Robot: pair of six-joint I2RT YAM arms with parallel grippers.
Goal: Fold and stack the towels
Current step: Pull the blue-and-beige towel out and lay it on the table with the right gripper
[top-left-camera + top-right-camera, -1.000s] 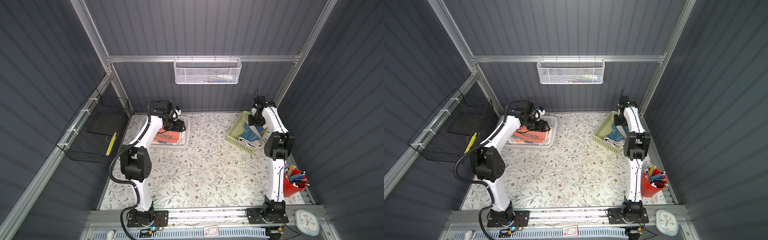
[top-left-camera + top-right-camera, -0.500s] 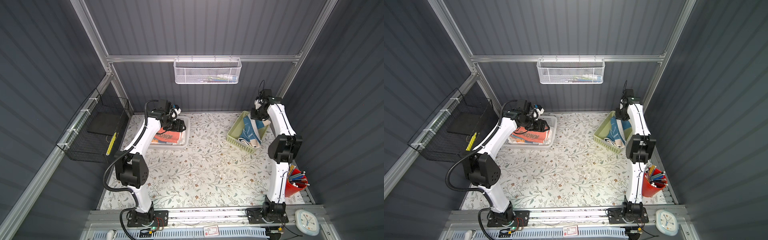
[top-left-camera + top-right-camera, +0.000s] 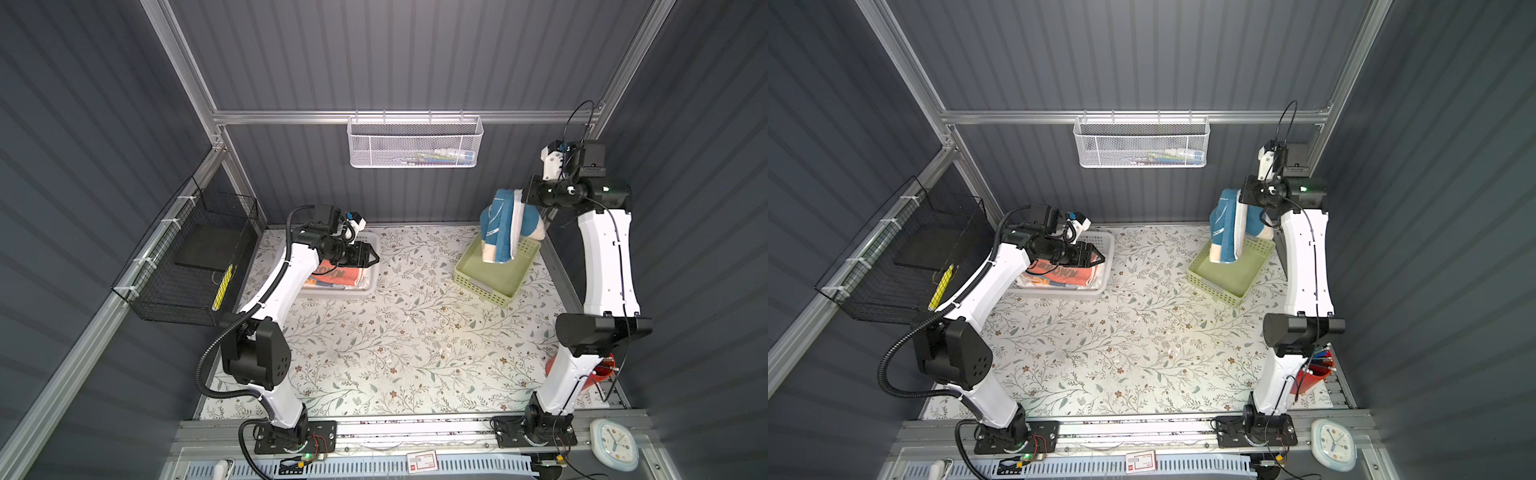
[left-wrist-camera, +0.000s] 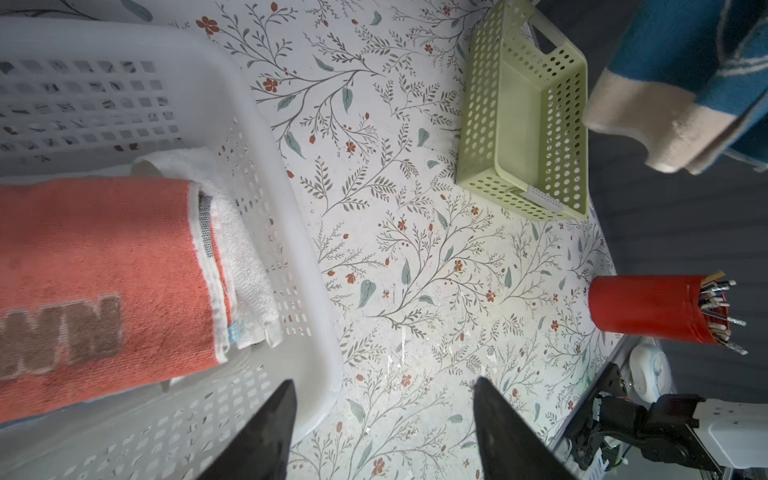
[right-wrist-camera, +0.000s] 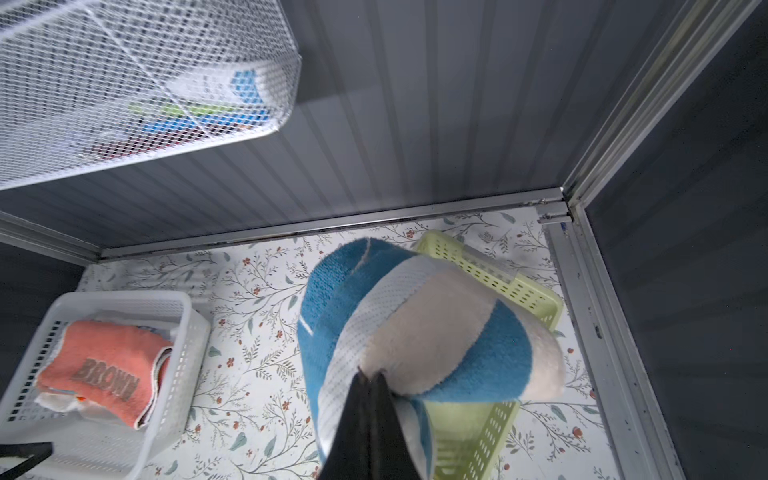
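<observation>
My right gripper (image 5: 371, 376) is shut on the cream-and-blue towel (image 5: 415, 332), pinching its edge. The towel (image 3: 500, 232) hangs in folds above the green basket (image 3: 484, 286), lower end well above the basket. In both top views the gripper's fingertips are buried in the cloth. The coral "BROWN" towel (image 4: 104, 257) lies folded on top of a stack in the white basket (image 4: 291, 232), with a white towel (image 4: 245, 257) under it. My left gripper (image 4: 384, 381) is open and empty, hovering over the white basket's right rim (image 3: 376, 249).
A red cup of pens (image 4: 648, 307) stands at the table's front right, by the right arm's base. A white mesh basket (image 3: 415, 143) hangs on the back wall, close to the lifted towel. A black wire basket (image 3: 187, 266) hangs on the left wall. A clock (image 3: 614, 444) lies front right.
My right gripper has shut on the cream-and-blue towel and lifted it up out of the green basket. The left gripper has drawn slightly toward the white basket's right rim.
</observation>
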